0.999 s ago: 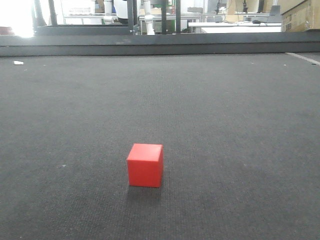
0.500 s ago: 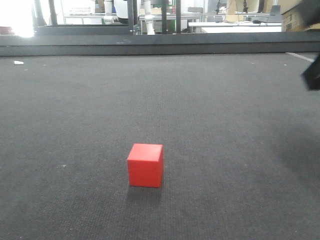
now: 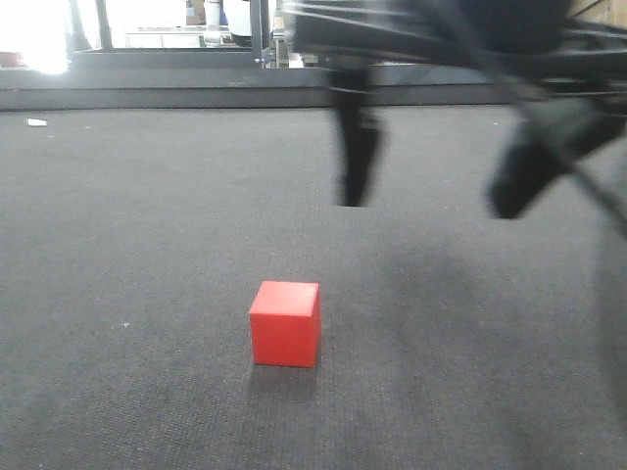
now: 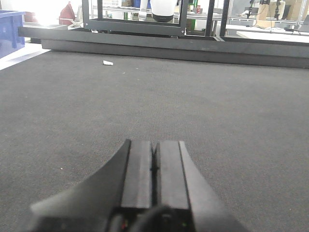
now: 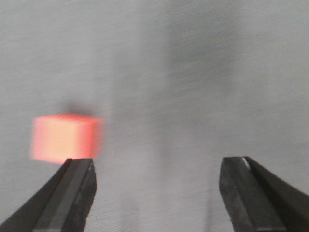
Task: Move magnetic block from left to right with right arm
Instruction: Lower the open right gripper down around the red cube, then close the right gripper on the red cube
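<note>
The magnetic block (image 3: 285, 324) sits alone on the dark desk (image 3: 118, 196), nearer the front edge of the front view. The right claw (image 5: 157, 166) hangs above it, spread wide and empty. In its wrist view the cube lies off-centre, just beyond one finger rather than between the two. A good grasp probably calls for sliding the claw sideways until the cube is centred, squaring the pads to two opposite faces, descending to mid-height, then closing. The left claw (image 4: 155, 145) is pressed together, holding nothing.

Plain bright-red block (image 3: 285, 324), dark grey finely woven mat (image 3: 137, 255), matte black right hand (image 5: 158, 166).
</note>
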